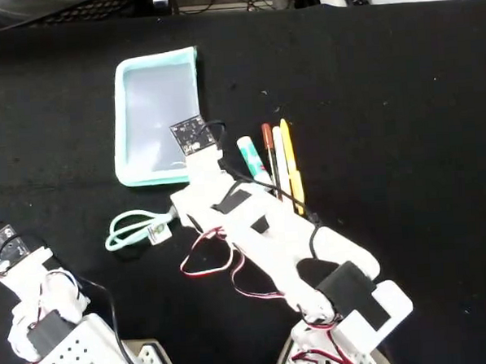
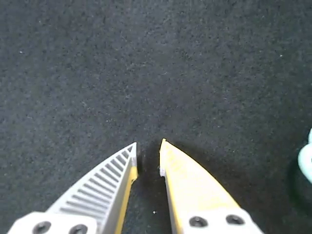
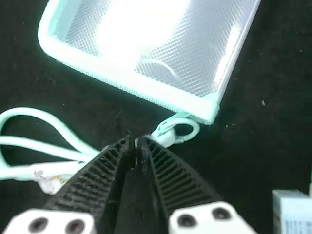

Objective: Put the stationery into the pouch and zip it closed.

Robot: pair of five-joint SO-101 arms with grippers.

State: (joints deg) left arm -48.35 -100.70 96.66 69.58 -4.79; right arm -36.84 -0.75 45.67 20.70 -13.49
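Note:
The mint-edged mesh pouch (image 1: 158, 113) lies flat at the back left of the black table; in the right wrist view the pouch (image 3: 151, 44) has its zipper pull (image 3: 175, 130) hanging at the near corner. My right gripper (image 3: 136, 143) is shut, its black tips just beside that pull; I cannot tell whether they pinch it. In the high view this arm reaches over the pouch's near edge. To its right lie several pens (image 1: 279, 157) and a mint-and-white stick (image 1: 252, 157). My left gripper (image 2: 148, 144) hovers over bare cloth at the front left, open by a narrow gap.
A mint cord loop (image 1: 133, 228) with a white tag lies in front of the pouch and appears as cord (image 3: 39, 146) beside my right gripper. Red and white cables (image 1: 211, 265) trail from the right arm. A mint edge (image 2: 307, 158) shows near the left gripper.

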